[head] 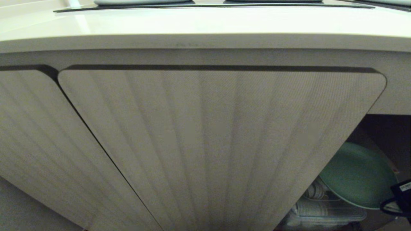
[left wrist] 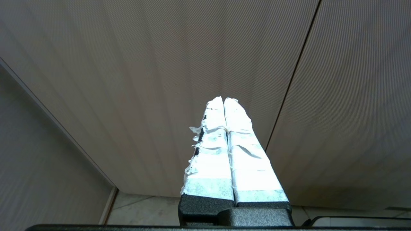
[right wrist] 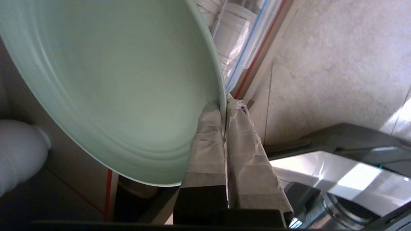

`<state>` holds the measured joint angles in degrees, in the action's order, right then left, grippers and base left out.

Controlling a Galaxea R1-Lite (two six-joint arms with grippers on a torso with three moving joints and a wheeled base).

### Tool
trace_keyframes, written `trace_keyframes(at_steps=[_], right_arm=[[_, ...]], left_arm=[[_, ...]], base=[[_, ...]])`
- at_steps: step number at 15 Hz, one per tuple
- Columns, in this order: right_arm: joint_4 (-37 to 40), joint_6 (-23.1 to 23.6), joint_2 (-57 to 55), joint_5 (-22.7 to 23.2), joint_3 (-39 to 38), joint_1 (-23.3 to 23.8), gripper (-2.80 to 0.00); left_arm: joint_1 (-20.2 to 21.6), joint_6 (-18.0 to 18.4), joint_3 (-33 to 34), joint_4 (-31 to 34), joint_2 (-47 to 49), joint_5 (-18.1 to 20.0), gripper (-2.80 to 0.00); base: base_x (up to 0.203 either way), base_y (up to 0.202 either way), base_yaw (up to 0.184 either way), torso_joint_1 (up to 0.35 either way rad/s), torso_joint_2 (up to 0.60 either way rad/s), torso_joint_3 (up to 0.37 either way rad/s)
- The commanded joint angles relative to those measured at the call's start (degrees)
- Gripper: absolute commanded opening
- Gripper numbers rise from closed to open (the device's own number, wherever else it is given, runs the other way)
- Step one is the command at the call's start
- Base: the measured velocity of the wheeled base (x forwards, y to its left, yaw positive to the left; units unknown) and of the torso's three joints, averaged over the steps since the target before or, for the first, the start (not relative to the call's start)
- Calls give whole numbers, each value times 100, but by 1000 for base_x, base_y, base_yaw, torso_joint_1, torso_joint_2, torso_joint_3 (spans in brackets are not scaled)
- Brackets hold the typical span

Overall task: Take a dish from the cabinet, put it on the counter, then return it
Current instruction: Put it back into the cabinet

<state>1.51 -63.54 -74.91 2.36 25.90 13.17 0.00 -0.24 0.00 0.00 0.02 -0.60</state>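
The dish [head: 356, 175], a pale mint-green plate, stands tilted on edge in the open right-hand compartment of the cabinet [head: 205, 144]. My right gripper [right wrist: 224, 102] is shut on the dish's [right wrist: 112, 80] rim, one taped finger on each face. In the head view only a black part of that arm [head: 399, 195] shows, at the dish's lower right edge. The counter [head: 205, 22] runs above the ribbed doors. My left gripper [left wrist: 223, 99] is shut with nothing in it, parked facing the closed doors.
White and clear containers lie in a clear plastic box beside the dish, by the red-edged shelf [right wrist: 257, 54]. A white rounded object [right wrist: 19, 150] sits beside the dish. Tiled floor [right wrist: 337, 64] and my metal base [right wrist: 337, 173] lie below. A black panel [head: 205, 7] is inset in the counter.
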Motion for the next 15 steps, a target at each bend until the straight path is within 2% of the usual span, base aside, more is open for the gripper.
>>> trace_keyframes(at_steps=[1,9,15], right_arm=[[-11,-192,-174,10,65,2,-280],[-72,-771,-342,36,284,-112,-280],[-418,-783,-474,36,301,-132,-280]], left_arm=[[0,-2,0,0,-2,7,-280],[0,-2,0,0,-2,-2,-280],[0,-2,0,0,-2,-2,-280]], base=[[0,0,0,0,0,0],[0,0,0,0,0,0],[0,0,0,0,0,0]])
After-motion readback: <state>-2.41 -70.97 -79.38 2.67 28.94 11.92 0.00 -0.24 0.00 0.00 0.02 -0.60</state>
